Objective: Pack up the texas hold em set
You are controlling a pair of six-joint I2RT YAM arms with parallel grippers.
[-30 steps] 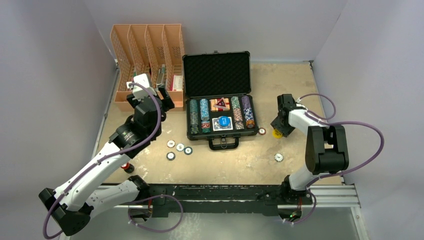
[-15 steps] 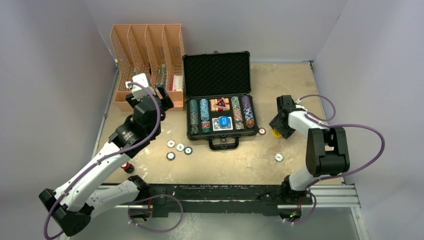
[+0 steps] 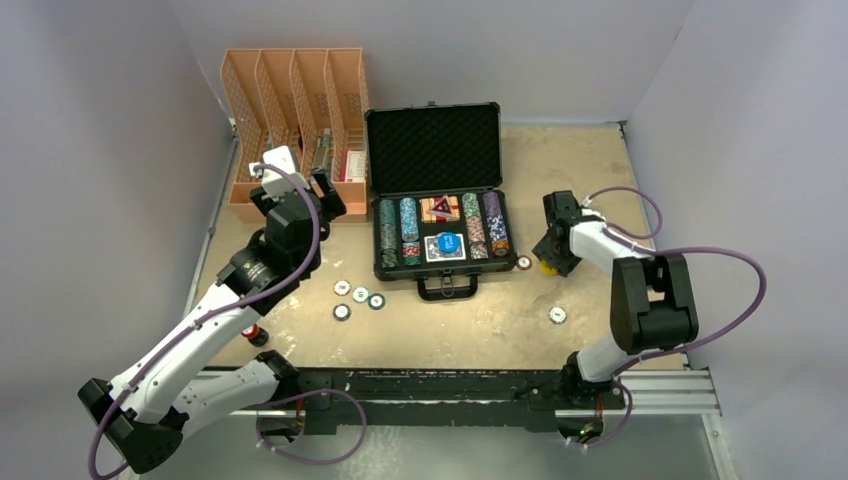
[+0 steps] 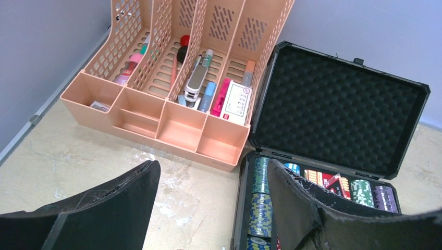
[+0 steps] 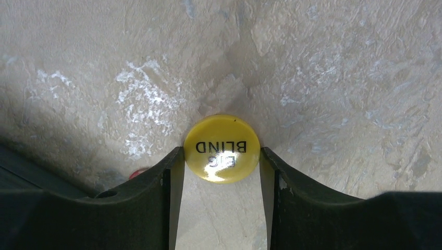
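Observation:
The black case [image 3: 433, 150] lies open at the middle back, with rows of poker chips [image 3: 400, 230], a red card deck [image 3: 440, 208] and a blue card deck [image 3: 446, 245] in its tray. My right gripper [image 3: 549, 262] is low over the table just right of the case. In the right wrist view, the right gripper [image 5: 221, 156] is shut on a yellow "BIG BLIND" button disc [image 5: 221, 148], a fingertip touching each side. My left gripper [image 4: 211, 172] hangs open and empty by the case's left edge [image 4: 241, 208]. Several loose chips [image 3: 360, 294] lie in front of the case.
An orange slotted file organiser [image 3: 290, 100] with pens and cards stands at the back left, close to the left gripper [image 3: 330, 200]. A red chip [image 3: 524, 263] lies beside the case's right corner and a white one [image 3: 557, 315] nearer the front. A small red-and-black bottle [image 3: 258, 335] stands under the left arm.
My right gripper has slid a little left toward the case, the yellow disc moving with it. The left arm has stayed still.

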